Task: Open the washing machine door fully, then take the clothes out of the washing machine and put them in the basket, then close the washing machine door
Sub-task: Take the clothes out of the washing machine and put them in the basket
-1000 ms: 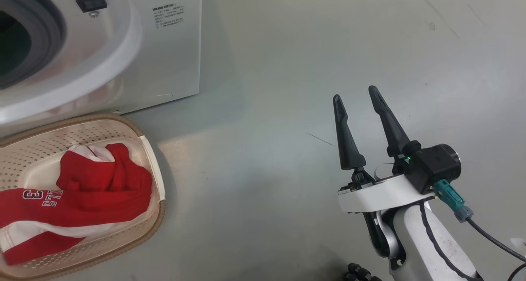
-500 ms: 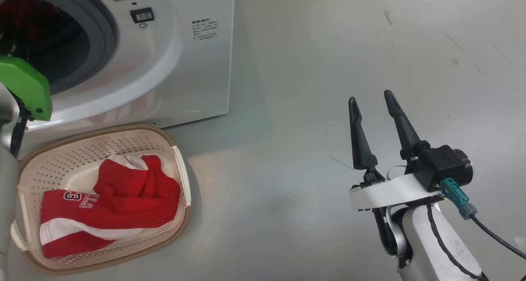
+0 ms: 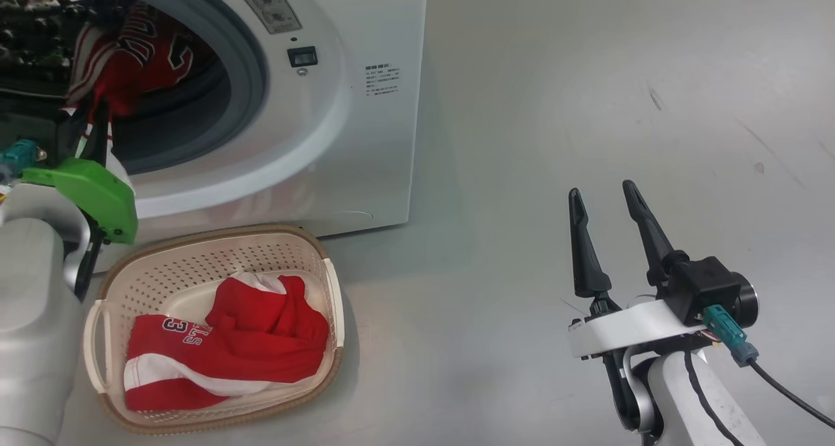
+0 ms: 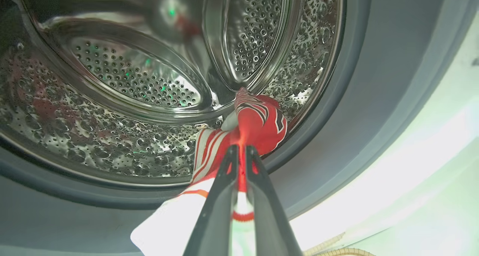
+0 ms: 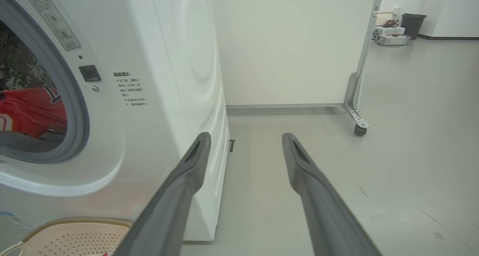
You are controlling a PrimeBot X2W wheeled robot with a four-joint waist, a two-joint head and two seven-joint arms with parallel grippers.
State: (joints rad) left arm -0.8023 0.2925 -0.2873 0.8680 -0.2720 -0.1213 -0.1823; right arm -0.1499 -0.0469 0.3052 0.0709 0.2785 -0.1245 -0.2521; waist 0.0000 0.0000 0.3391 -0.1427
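While one jersey [image 3: 228,341] lay in the basket [image 3: 196,237], our left gripper [image 4: 239,148] clamped another jersey [image 4: 262,117] in the drum [image 4: 131,72], right gripper [image 3: 601,188] open.

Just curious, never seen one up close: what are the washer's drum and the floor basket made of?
The drum looks like polished steel, mirror-bright and punched with small holes. The basket seems matt cream plastic, perforated; its brown rim looks woven but may be moulded.

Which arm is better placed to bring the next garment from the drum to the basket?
Left. The left gripper is shut on the red jersey in the drum; the right gripper hangs open over the floor.
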